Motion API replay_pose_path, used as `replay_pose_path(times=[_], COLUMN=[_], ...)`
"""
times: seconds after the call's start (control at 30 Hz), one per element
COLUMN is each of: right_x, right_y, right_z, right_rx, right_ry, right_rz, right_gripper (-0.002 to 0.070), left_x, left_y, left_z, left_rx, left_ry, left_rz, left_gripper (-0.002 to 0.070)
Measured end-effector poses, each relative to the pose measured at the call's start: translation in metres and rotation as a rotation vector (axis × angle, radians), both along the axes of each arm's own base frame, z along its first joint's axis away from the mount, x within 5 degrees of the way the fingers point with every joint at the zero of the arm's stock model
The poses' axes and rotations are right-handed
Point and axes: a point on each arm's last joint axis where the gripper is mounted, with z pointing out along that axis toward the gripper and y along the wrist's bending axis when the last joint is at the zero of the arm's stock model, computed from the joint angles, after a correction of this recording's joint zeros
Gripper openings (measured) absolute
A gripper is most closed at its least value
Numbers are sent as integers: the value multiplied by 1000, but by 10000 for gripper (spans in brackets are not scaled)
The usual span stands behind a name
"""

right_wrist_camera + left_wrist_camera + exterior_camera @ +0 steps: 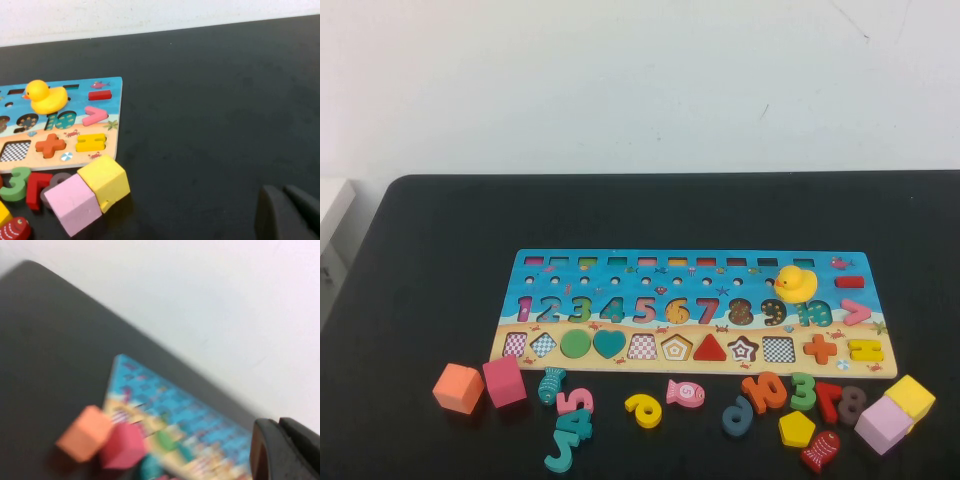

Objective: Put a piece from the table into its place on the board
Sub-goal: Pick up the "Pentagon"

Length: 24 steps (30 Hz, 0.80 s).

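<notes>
While neither of my arms shows in the high view, each wrist view catches only a dark edge of its own gripper: the left gripper [287,450] hangs above the table's left end near the board's corner, the right gripper [290,212] above bare table to the right of the board, and both sets of fingers are closed. The piece [797,428], a yellow pentagon, lies flat on the table [420,230] in front of the board [695,262], toward its right end, well apart from its empty pentagon recess [676,347] in the shape row. Risks, as I judge them: the pentagon sits crowded, just beside a red fish [820,451], a green 3 [803,390] and a red 7 [829,399], so a descending finger could knock or pinch a neighbour; a thin flat piece may slip from the grasp; a rotated pentagon would not seat. Count: four cubes, namely one orange [458,388], one magenta [504,381], one yellow [910,397], one pink [882,424]; three fish; one rubber duck [796,283] on the board; one yellow pentagon.
</notes>
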Motion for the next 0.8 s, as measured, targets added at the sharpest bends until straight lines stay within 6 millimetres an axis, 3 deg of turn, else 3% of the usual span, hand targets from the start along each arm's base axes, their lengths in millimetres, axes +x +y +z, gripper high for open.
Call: replay_pose_path(times=[0.13,0.33,0.47,0.6,0.8], right_x=[0,0,0,0,0], right_y=[0,0,0,0,0], right_z=[0,0,0,0,0], right_rx=[0,0,0,0,0], right_ry=[0,0,0,0,0], right_rz=[0,0,0,0,0], right_gripper=[19,19,19,19,19], left_x=[1,1,-2,-4,13], left_y=[3,7,-2,-16,-29], left_z=[5,8,13,48,101], left_rx=[-167,-207,-16,227,675], left_ry=[-29,-53,-56,-28,84], left_rz=[37,75,-26,-195,-489], left_gripper=[-3,-3,-3,-3,-3])
